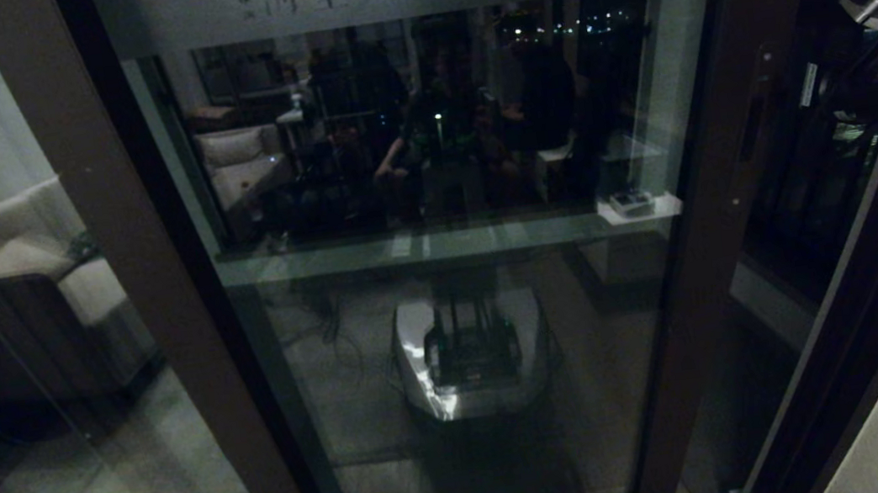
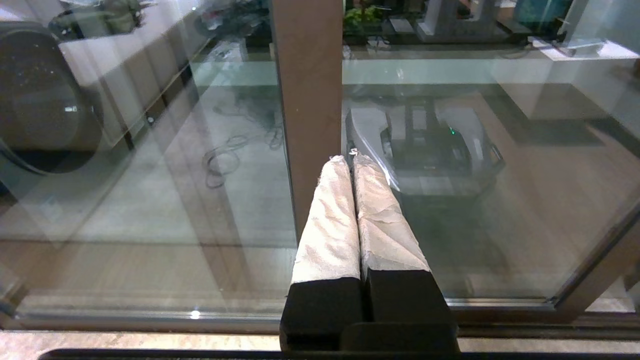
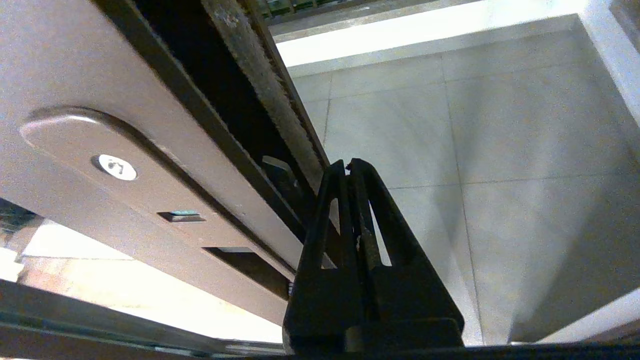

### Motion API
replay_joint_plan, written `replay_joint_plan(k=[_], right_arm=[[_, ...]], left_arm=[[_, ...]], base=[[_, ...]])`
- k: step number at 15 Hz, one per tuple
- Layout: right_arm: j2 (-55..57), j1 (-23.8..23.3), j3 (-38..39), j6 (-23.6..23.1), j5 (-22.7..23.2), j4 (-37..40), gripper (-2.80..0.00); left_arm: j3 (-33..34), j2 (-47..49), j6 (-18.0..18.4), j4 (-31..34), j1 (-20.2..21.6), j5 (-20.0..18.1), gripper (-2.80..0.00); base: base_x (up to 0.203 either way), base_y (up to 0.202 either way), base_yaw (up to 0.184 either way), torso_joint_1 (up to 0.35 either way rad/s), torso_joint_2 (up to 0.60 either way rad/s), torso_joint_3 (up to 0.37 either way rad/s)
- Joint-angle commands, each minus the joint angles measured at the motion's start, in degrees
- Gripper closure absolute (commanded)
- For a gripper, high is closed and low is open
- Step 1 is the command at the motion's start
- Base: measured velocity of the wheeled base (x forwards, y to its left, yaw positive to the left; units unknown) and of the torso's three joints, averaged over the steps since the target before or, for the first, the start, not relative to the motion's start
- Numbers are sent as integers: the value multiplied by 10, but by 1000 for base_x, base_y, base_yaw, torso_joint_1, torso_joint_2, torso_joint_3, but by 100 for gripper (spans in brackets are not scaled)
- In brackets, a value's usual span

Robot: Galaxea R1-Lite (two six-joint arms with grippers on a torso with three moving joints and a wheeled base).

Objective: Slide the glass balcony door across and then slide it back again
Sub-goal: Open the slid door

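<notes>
The tall clear glass balcony door in its dark brown metal frame [image 1: 443, 280] fills the middle of the head view, its handle-side stile [image 1: 708, 228] running down the right with a dark gap beyond it — the opening onto a pale tiled balcony floor [image 3: 500, 150]. A second brown-framed glass panel [image 1: 35, 334] stands to its left, their stiles overlapping.

The right gripper [image 3: 347, 165] sits just beside the door's edge stile, next to the recessed oval handle plate with its silver screw [image 3: 116, 167]; its black fingers are pressed together, pinching nothing. Whether they touch the stile cannot be told.

The left gripper [image 2: 348, 159] has its white-wrapped fingers [image 2: 330, 220] pressed together too, tips near the brown stile [image 2: 310, 100] between the glass panes.
</notes>
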Motion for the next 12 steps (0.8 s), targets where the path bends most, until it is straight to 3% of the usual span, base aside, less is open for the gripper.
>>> replay_joint_plan(k=[1,12], right_arm=[[-1,8,1,0,0,0,0],[7,28,-1,-1,-2,0,0]], left_arm=[[0,0,0,0,0,0,0],[0,0,0,0,0,0,0]], base=[[0,0,0,0,0,0],[0,0,0,0,0,0]])
